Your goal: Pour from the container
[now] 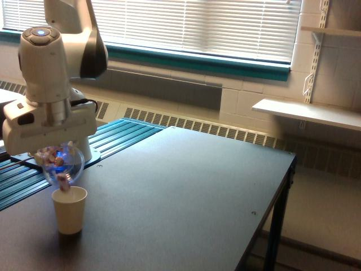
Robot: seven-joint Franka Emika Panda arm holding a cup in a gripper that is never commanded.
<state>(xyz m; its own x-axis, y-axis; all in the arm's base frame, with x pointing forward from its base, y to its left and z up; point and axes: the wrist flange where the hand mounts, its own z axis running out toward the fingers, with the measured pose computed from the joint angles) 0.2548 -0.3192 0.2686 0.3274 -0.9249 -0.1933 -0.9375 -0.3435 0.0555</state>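
The container (62, 164), a clear rounded jar with pinkish and white pieces inside, hangs tilted right above the cream paper cup (69, 209) at the exterior view's left. Its mouth points down toward the cup's rim, and a pinkish piece shows at the lip just over the cup. My gripper (53, 151) is shut on the container; the white hand body hides the fingers. The cup stands upright on the dark table (186, 192).
A teal ribbed panel (121, 135) and the arm's base plate lie behind the cup at the left. The table's right edge (285, 186) drops off to the floor. White wall shelves (307, 113) hang at the right, beside window blinds.
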